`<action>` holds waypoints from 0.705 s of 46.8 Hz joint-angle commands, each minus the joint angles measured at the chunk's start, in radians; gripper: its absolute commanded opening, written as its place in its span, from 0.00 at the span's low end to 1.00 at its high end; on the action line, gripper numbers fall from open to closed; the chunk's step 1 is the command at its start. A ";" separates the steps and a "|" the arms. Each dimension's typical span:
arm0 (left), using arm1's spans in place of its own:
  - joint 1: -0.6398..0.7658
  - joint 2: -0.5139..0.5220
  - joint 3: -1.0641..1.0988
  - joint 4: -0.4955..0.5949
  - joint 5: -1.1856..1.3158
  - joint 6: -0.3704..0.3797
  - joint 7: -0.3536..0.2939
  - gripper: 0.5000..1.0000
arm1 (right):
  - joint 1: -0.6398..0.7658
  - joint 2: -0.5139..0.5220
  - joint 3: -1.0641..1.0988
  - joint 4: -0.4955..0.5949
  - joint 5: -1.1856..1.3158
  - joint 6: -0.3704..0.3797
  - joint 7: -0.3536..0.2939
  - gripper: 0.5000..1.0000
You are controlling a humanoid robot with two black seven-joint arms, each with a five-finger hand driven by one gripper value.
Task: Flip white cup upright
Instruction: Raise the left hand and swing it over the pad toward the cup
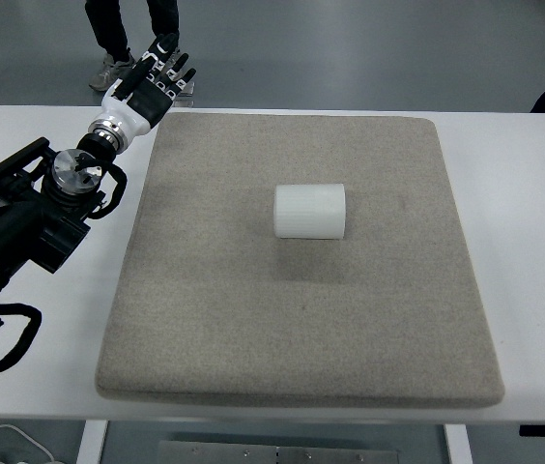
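Fingers [171, 60] of my left hand [149, 85] are stretched out and slightly spread, holding nothing — they reach past the far edge of the table, well apart from the cup. That white cup [310, 211] lies on its side near the middle of the grey felt mat [253, 329], its long axis running left to right, its ribbed wall facing up; I cannot tell which end is the mouth. My hand hovers beside the mat's far left corner, and my black left arm [31, 213] comes in from the left edge over the white table [524, 242]. Farther off, on the floor beyond the table, a person's legs and shoes [113, 70] stand just behind my fingertips.
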 commanded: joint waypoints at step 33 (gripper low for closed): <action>-0.084 0.063 0.013 -0.164 0.566 -0.088 0.000 0.99 | 0.000 0.000 0.000 0.000 0.000 0.000 0.000 0.86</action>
